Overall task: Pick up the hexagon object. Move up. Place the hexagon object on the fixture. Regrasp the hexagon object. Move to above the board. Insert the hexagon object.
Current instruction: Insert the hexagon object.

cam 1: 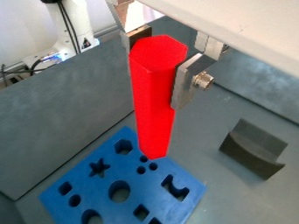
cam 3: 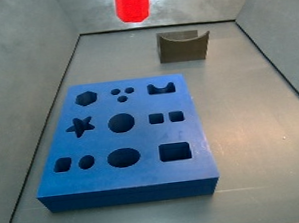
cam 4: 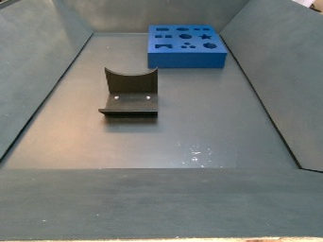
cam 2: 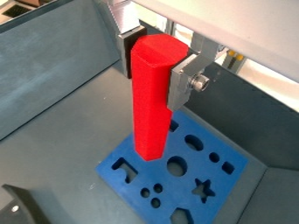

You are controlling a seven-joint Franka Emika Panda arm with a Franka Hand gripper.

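Observation:
My gripper (cam 1: 158, 66) is shut on the hexagon object (cam 1: 152, 96), a bright red bar that hangs upright from the fingers, gripped near its top end. It shows the same way in both wrist views (cam 2: 156, 66). The bar (cam 2: 152, 105) hangs in the air above the blue board (cam 1: 82, 188), its lower end clear of the surface. In a side view only the bar's lower end (cam 3: 130, 3) shows, high at the frame's top, beyond the board's (cam 3: 61, 143) far end. The fixture (cam 3: 182, 45) stands empty beside the board.
The grey floor is enclosed by sloping grey walls (cam 3: 31, 106). The fixture (cam 4: 128, 93) stands mid-floor, with the board (cam 4: 190, 59) behind it at the far wall. The fixture also shows in both wrist views (cam 1: 253, 147) (cam 2: 17, 203). The board shows below (cam 2: 222, 171).

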